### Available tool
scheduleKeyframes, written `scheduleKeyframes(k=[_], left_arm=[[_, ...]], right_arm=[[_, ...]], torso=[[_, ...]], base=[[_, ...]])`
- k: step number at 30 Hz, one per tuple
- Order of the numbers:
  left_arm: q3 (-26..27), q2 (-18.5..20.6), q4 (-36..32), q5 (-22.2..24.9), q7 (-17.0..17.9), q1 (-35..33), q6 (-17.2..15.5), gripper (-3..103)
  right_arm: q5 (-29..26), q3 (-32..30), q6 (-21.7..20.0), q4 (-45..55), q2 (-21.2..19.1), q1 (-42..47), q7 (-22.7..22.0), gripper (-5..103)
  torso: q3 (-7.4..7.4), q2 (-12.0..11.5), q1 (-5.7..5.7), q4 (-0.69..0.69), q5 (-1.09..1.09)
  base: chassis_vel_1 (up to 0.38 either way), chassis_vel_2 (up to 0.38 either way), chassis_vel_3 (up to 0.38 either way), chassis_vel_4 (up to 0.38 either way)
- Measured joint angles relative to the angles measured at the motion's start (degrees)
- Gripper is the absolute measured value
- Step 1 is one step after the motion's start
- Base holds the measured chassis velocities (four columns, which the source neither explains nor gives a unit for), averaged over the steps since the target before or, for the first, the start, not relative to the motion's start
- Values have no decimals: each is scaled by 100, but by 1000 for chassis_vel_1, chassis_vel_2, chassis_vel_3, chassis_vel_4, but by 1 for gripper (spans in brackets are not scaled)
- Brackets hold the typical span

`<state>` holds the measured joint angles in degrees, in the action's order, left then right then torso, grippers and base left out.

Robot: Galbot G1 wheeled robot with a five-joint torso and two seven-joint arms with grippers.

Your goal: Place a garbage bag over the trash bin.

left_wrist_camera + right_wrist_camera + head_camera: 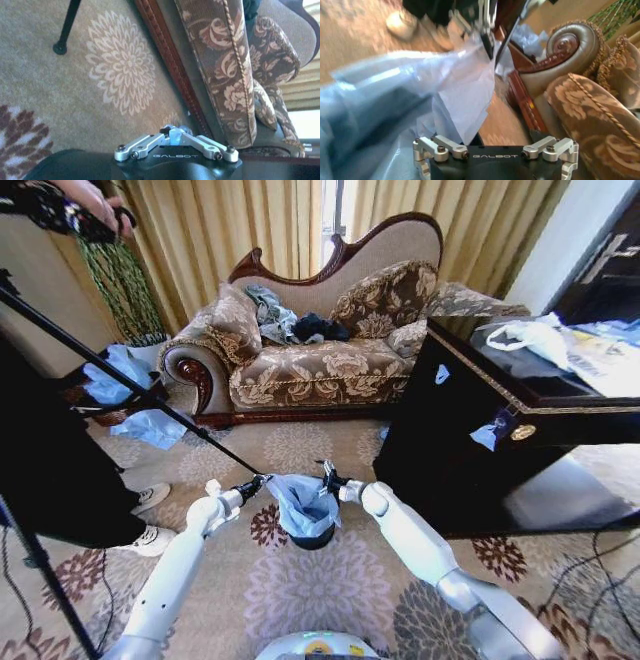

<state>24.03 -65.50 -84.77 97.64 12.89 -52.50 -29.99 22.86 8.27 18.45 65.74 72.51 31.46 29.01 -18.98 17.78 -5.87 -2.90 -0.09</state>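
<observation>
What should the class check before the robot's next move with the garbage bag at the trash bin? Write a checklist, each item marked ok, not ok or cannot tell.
1. Garbage bag sits in the trash bin: ok, its pale blue plastic rises out of the black bin.
2. Left tool is at the bag's rim: ok; it pinches blue plastic.
3. Right tool is at the opposite rim: ok.
4. Right tool's grip on the bag: not ok; the plastic runs between its open linkages in the right wrist view.
5. Bag rim folded down over the bin's edge: not ok, it stands bunched above the bin.
6. Tripod leg near the left arm: not ok, it passes close.
</observation>
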Motion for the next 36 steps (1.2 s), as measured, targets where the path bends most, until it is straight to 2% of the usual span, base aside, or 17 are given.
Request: scheduleKeyframes(k=[4,5,7,12,13,15,16,18,19,21,23,26,27,29,32,33,36], left_arm=[[83,-25,106,21,2,67,13,0],[159,-56,191,58,33,112,29,0],[307,-106,314,114,85,153,91,0],[272,-91,266,55,152,-5,92,0],[197,-61,177,1,145,-92,59,0],[-13,33,-173,-361,-66,-374,-47,0],[-13,33,-173,-361,-66,-374,-47,0],[-86,45,-365,-481,-179,-453,-102,0],[-86,45,-365,-481,-179,-453,-102,0],[-166,105,-438,-480,-219,-415,-161,0],[-202,143,-465,-478,-231,-397,-178,0],[-258,220,-588,-419,-246,-354,-218,0],[-209,211,-625,-342,-227,-333,-218,0],[-94,192,-617,-245,-172,-304,-206,0],[55,172,-433,-104,-90,-216,-162,0],[55,172,-433,-104,-90,-216,-162,0],[70,103,-323,-68,-32,-173,-132,0]], right_arm=[[-316,1,-46,2,-41,-33,-42,100],[-275,-24,-210,1,-46,-57,-387,100],[32,-42,-586,26,-95,-151,-1047,100],[754,-76,-519,-54,-109,-363,-1304,100],[847,-57,-482,-69,-115,-376,-1184,100],[832,-22,-428,-95,-100,-321,-522,100],[832,-22,-428,-95,-100,-321,-522,100],[314,6,-429,-111,-91,-234,-10,100],[314,6,-429,-111,-91,-234,-10,100],[-51,13,-404,-118,-108,-246,494,100],[-117,26,-402,-130,-107,-270,541,100],[-439,126,-507,-156,-61,-337,222,100],[-666,187,-710,-101,-44,-340,32,100],[-940,223,-891,29,-108,-340,255,100],[-1705,131,-983,171,-357,-354,1819,100],[-1705,131,-983,171,-357,-354,1819,100],[-2236,31,-799,95,-377,-378,2657,100]], torso=[[0,0,0,0,0],[0,0,0,-1,2],[0,0,0,-2,0],[0,0,0,0,-1],[0,0,0,0,-2],[0,0,0,0,-1],[0,0,0,0,-1],[0,0,0,0,4],[0,0,0,0,4],[0,0,0,-2,-2],[0,0,0,-2,0],[0,0,0,-2,0],[0,0,0,-1,2],[0,0,0,1,2],[0,0,0,-1,-2],[0,0,0,-1,-2],[0,0,0,-3,2]], base=[[0,0,0,0],[0,0,0,0],[0,0,0,0],[0,0,0,0],[0,0,0,0],[0,0,0,0],[0,0,0,0],[0,0,0,0],[0,0,0,0],[0,0,0,0],[0,0,0,0],[0,0,0,0],[0,0,0,0],[0,0,0,0],[0,0,0,0],[0,0,0,0],[0,0,0,0]])
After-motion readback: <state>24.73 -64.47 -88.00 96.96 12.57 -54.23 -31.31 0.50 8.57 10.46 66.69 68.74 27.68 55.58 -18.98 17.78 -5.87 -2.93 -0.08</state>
